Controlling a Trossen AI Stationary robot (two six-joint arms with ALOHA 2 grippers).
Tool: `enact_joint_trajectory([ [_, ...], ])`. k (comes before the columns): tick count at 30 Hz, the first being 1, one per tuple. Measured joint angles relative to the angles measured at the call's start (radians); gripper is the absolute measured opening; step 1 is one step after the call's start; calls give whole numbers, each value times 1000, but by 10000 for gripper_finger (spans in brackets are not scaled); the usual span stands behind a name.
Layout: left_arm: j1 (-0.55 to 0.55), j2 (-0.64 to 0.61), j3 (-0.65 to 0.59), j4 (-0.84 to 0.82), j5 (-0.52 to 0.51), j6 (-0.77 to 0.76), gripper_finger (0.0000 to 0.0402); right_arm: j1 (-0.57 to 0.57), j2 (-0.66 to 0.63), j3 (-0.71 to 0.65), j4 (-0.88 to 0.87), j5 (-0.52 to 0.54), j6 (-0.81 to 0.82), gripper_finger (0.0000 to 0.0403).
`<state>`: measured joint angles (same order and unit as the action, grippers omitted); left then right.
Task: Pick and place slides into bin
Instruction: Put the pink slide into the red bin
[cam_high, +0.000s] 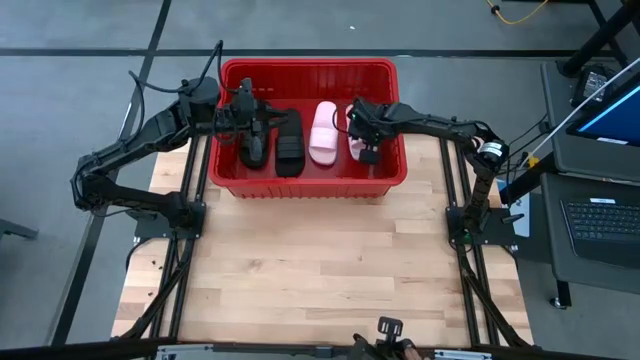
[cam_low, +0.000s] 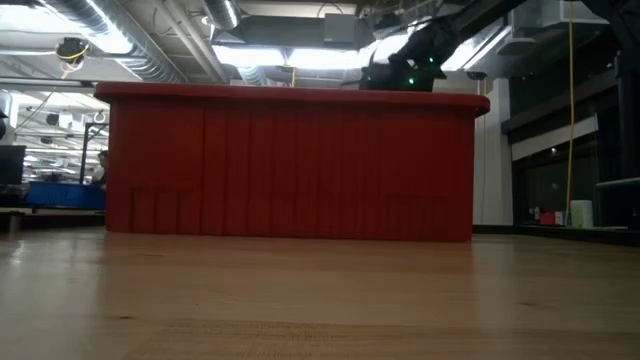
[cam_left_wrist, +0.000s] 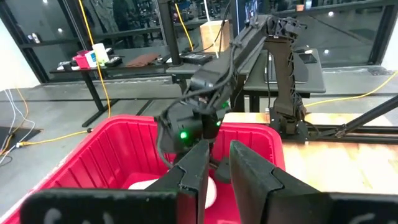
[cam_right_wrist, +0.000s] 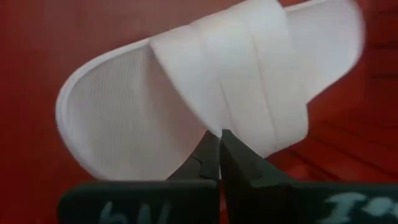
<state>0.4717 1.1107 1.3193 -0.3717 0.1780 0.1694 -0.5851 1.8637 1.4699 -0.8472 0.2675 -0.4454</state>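
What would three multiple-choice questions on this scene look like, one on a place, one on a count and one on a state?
1. Where are the slides?
A. On the bare wood in front of the bin
B. Inside the bin
C. On the floor

2. How many black slides show?
A. One
B. Two
C. Four

3. How does the right gripper stand?
A. Shut on a pink slide's strap
B. Wide open above the table
C. Shut on the bin's rim

Answers:
1 B: in the high view, all four slides lie within the walls of the red bin.
2 B: two black slides lie side by side, next to two pink ones.
3 A: the right wrist view shows the right gripper pinching the strap of the pink slide.
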Motion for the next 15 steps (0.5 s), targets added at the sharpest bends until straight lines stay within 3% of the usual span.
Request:
enact_joint_trajectory([
  [5, 0, 0, 0, 0, 0, 0, 59, 3, 1, -66, 38, -25, 6, 2],
  [15, 0, 0, 0, 0, 0, 0, 59, 4, 1, -72, 49, -112, 6, 6],
])
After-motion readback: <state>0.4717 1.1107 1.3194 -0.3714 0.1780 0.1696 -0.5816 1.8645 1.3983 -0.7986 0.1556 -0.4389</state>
